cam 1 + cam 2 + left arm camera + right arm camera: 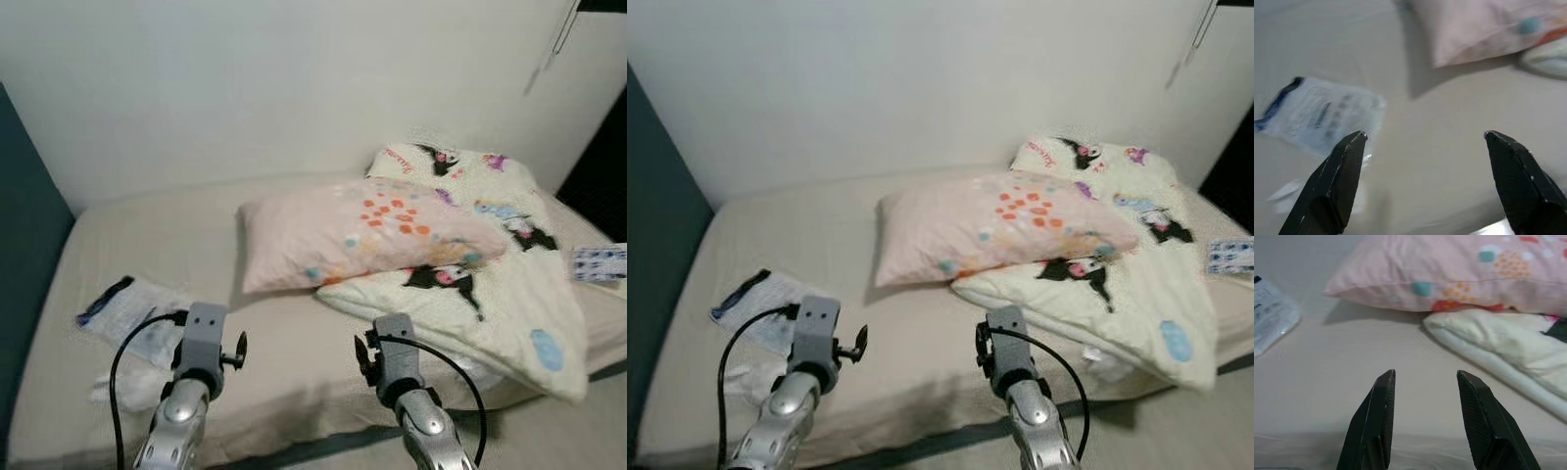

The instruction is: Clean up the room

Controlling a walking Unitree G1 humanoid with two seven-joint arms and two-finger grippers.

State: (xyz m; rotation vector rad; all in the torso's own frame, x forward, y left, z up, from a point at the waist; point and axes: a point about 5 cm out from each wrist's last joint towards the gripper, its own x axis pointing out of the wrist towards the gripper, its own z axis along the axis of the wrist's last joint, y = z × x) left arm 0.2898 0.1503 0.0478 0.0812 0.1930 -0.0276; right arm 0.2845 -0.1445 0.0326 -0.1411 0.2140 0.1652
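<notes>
Both arms reach over the near edge of the bed [294, 343]. The left pincer [1422, 142] is spread wide, empty, near a clear plastic packet [132, 308]. The right pincer [1425, 377] is apart, empty, facing the pink pillow [362, 235], which lies on a cartoon-print blanket [500, 284].

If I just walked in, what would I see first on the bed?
Probably the pink pillow with orange dots, lying in the middle of the bed and resting partly on a cream blanket with cartoon characters at the right. On the bed's left side lies a clear plastic packet. The robot's left hand and right hand hang open over the near edge.
</notes>
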